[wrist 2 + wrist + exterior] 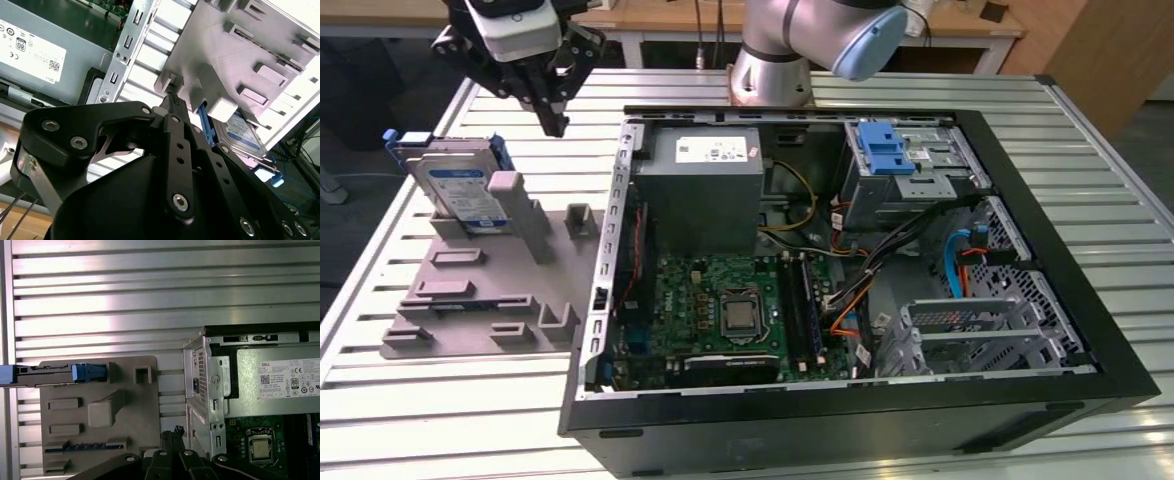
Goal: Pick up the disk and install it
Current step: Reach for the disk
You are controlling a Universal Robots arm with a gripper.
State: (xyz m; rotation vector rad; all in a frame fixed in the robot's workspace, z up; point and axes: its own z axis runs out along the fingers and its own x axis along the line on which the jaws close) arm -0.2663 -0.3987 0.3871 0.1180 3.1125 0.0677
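Note:
The disk (458, 187) stands on edge in a slot at the far end of the grey fixture plate (480, 290), a silver drive with a white-and-blue label and a blue frame. It appears edge-on in the first wrist view (55, 375) and behind the fixture in the second wrist view (245, 136). My gripper (558, 122) hangs above the table, higher than the disk and toward the exterior view's right of it, between the fixture and the case. Its black fingers (172, 102) meet at the tips, shut with nothing held; the fingertips (172, 432) hover over the fixture's edge.
The open computer case (854, 400) fills the exterior view's right, with a grey power supply (707, 180), motherboard (734, 315), cables, and a drive cage holding a blue bracket (883, 150). The slatted metal table (454, 420) surrounds everything. The arm's base (774, 70) stands behind the case.

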